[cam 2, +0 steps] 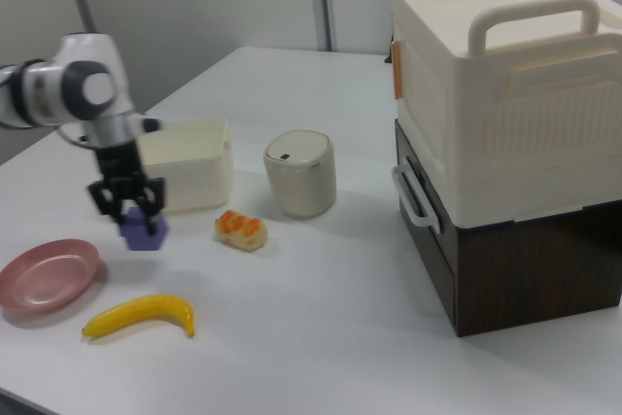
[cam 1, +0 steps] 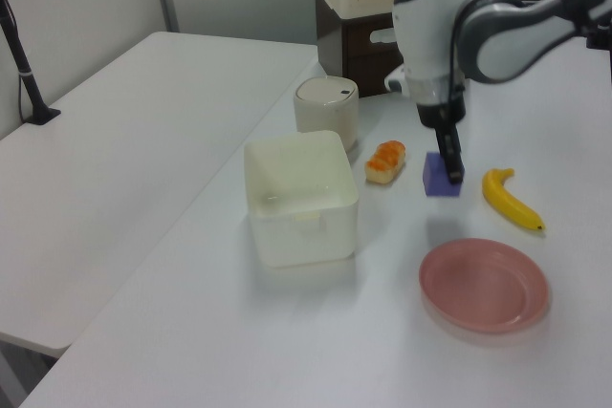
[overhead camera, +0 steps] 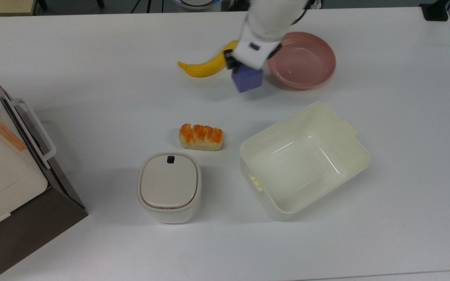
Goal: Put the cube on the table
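**Top view: cube carried clear of the dish, held above bare table**

In the top view the gripper (overhead camera: 243, 69) is clamped on the cube (overhead camera: 247, 80), its fingers pinching the block's upper part so the body hangs below them. From the pink dish (overhead camera: 307, 76), the cube lies at about nine o'clock, just past the rim; from the banana (overhead camera: 207, 65) it sits at roughly four o'clock, close by. The bread piece (overhead camera: 200, 137) is well apart, toward seven o'clock from the cube.

The left view shows the cube (cam 1: 441, 177) off the table (cam 1: 316, 332), with a faint shadow beneath it, so it looks airborne rather than set down. Holding it high probably serves to clear the dish's raised rim before lowering onto an open patch between dish, banana and the cream bin (overhead camera: 350, 156).

The cube is a small matte purple-blue block with plain faces and crisp edges, slightly rotated in the top view. In the right view it (cam 2: 144, 232) hangs beneath the dark fingers (cam 2: 102, 199), blurred by quick movement.
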Available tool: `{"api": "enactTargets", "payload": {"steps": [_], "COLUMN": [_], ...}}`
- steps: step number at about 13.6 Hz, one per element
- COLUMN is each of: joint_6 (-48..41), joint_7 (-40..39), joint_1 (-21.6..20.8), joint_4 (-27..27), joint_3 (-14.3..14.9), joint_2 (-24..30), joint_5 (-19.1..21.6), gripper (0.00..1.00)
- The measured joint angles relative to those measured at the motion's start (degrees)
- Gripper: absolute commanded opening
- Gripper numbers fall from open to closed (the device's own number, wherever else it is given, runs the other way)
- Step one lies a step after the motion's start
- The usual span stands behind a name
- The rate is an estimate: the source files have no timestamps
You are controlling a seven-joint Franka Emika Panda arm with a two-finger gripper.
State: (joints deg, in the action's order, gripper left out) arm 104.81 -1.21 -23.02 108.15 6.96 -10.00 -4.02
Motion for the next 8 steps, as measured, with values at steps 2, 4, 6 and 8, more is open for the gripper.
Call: {"api": "enactTargets", "payload": {"steps": [2,4,6,8], "joint_6": [0.2,0.2,0.1,-3.0], "joint_7": [-0.6,-0.8,-1.3,-1.5], "joint_1": [5.3,9.3,11.8,13.3], "joint_4": [-1.9,-4.2,-7.5,-12.3], "joint_3": [0.1,0.1,0.1,0.1], "joint_2": [-1.1,-2.3,-2.7,-2.3], "joint_5": [-0.7,-1.9,-2.2,-2.2], "gripper": [1.0,1.0,1.0,1.0]}}
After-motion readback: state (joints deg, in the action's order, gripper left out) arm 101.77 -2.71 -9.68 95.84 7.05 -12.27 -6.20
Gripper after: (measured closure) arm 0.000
